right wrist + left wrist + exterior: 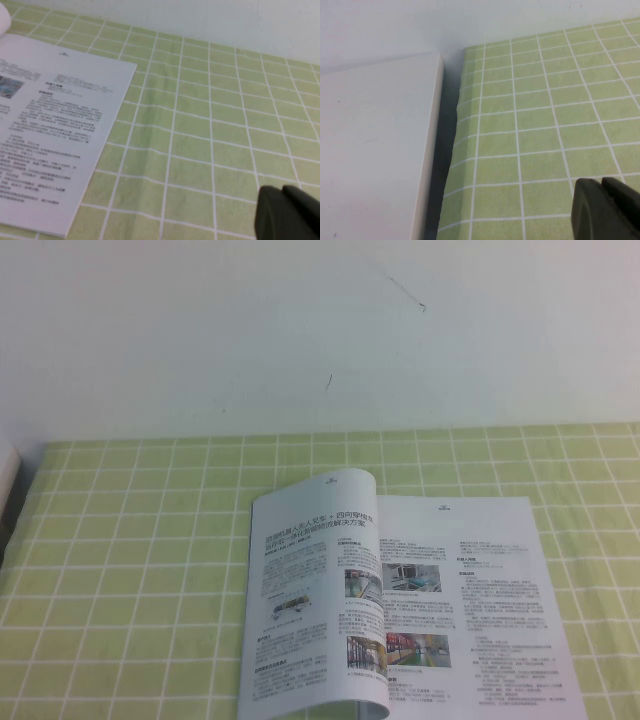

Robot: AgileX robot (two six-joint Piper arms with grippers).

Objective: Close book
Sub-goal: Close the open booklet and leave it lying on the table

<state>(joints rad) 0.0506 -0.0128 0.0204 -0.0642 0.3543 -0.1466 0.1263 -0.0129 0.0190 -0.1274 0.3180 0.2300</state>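
Green checked cloth (150,540) under a white wall. On it, toward the near right, book (400,610) lying open, left leaf curling up. Left gripper (602,187) above the cloth's left edge, pinched together, empty. Right gripper (282,192) right of book, likewise closed, empty.

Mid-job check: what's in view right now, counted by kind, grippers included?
Open white printed booklet: 1
Green checked tablecloth: 1
White board beside the cloth's edge: 1
Dark grippers: 2, left gripper over bare cloth near the board, right gripper over bare cloth beside the booklet
Total: 5
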